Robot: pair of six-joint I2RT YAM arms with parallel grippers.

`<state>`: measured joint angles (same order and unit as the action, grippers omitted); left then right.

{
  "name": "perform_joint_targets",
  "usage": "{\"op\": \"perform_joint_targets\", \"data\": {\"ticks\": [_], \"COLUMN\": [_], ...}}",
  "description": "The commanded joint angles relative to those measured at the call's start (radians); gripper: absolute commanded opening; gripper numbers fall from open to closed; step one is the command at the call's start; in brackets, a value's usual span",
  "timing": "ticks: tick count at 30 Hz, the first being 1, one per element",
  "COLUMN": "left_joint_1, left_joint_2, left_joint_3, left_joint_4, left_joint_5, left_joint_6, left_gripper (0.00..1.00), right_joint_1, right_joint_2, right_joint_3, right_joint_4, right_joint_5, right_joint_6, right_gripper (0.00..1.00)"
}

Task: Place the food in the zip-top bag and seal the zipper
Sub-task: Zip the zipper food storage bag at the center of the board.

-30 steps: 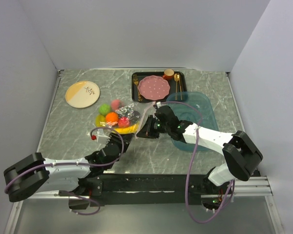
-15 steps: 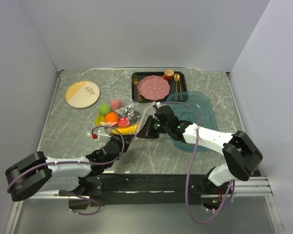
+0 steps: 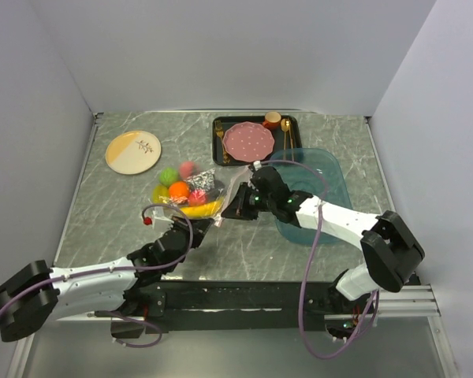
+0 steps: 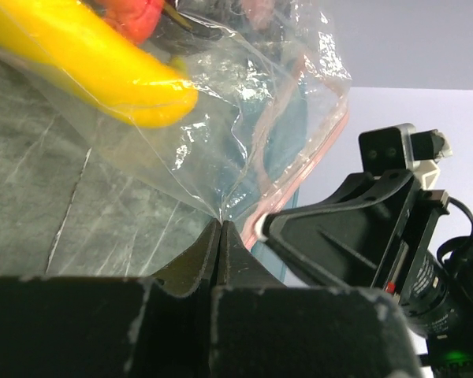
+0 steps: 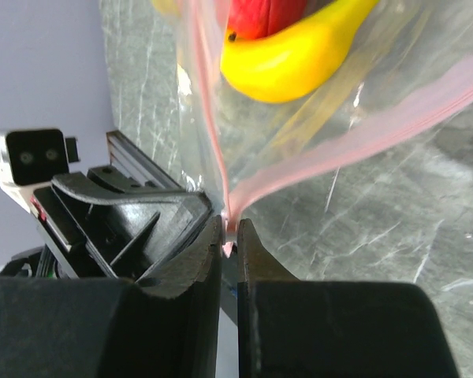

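The zip-top bag (image 3: 195, 195) lies mid-table holding a yellow banana (image 3: 201, 209), an orange (image 3: 179, 189), a red strawberry (image 3: 197, 194) and dark pieces. A green lime (image 3: 168, 175) and a pink peach (image 3: 188, 168) sit at its far-left end; I cannot tell whether they are inside. My left gripper (image 3: 210, 222) is shut on the clear film (image 4: 221, 216) just below the zipper (image 4: 288, 193). My right gripper (image 3: 224, 214) is shut on the pink zipper (image 5: 230, 224) at the bag's near corner. The banana (image 5: 296, 55) and strawberry (image 5: 264, 16) show through the bag.
A translucent blue oval tray (image 3: 319, 177) lies under my right arm. A black tray (image 3: 217, 134) at the back holds a pink dotted plate (image 3: 247, 140), gold cutlery (image 3: 286, 134) and an orange cup (image 3: 273, 119). A beige plate (image 3: 133, 151) sits far left.
My left arm's elbow has swung down and to the left while its gripper stays on the bag. My right gripper and the bag's corner have shifted slightly away from the bases.
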<state>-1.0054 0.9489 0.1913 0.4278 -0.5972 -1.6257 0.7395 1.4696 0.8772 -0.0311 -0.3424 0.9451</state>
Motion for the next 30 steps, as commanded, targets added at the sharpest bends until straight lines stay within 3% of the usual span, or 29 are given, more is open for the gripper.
{"op": "perform_joint_targets", "data": {"ticks": [1, 14, 24, 30], "left_joint_1": [0.005, 0.005, 0.005, 0.005], "left_joint_2": [-0.044, -0.157, -0.393, -0.455], "left_joint_3": [-0.036, -0.047, -0.036, -0.023], "left_joint_4": [-0.089, -0.201, -0.48, -0.589], "left_joint_5": [-0.009, 0.01, -0.019, -0.042], "left_joint_6": [-0.022, -0.031, -0.042, -0.054], "left_gripper": [0.01, 0.01, 0.01, 0.01], "right_joint_1": [-0.052, -0.14, -0.224, -0.255], "right_joint_2": [-0.011, -0.003, 0.023, 0.04], "right_joint_3": [0.052, 0.048, 0.081, 0.089], "right_joint_4": [-0.023, -0.024, -0.056, -0.064], "right_joint_5": [0.068, 0.046, 0.02, 0.016], "right_joint_6": [-0.038, -0.066, -0.112, -0.126], "right_gripper": [0.05, 0.05, 0.05, 0.06]}}
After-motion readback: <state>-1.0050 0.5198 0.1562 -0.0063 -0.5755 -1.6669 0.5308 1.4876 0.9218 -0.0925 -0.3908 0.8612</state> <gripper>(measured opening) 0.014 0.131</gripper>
